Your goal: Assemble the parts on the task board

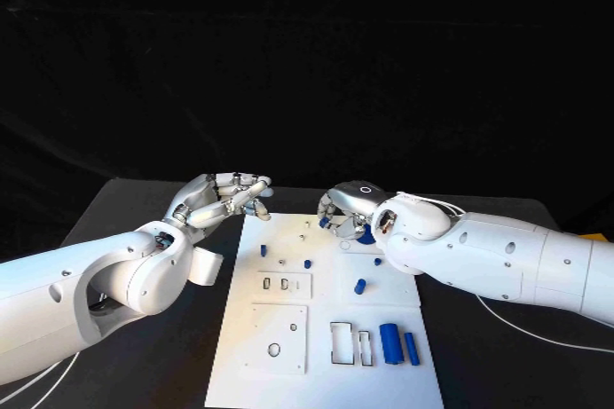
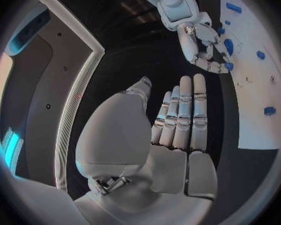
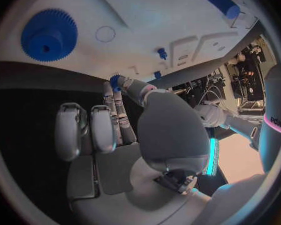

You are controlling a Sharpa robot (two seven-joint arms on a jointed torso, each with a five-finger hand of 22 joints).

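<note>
Though the pinch is partly hidden in the right wrist view, the right hand (image 3: 125,135) seems to hold a small blue gear (image 3: 115,81) between thumb and fingertip, over the far end of the task board (image 1: 288,338). The left hand (image 1: 220,200) hovers beside the board's far left corner, fingers partly bent, close together, holding nothing. The gear is likely light, rigid and slick; grip its toothed rim. A larger blue gear (image 3: 48,35) lies on the board.
</note>
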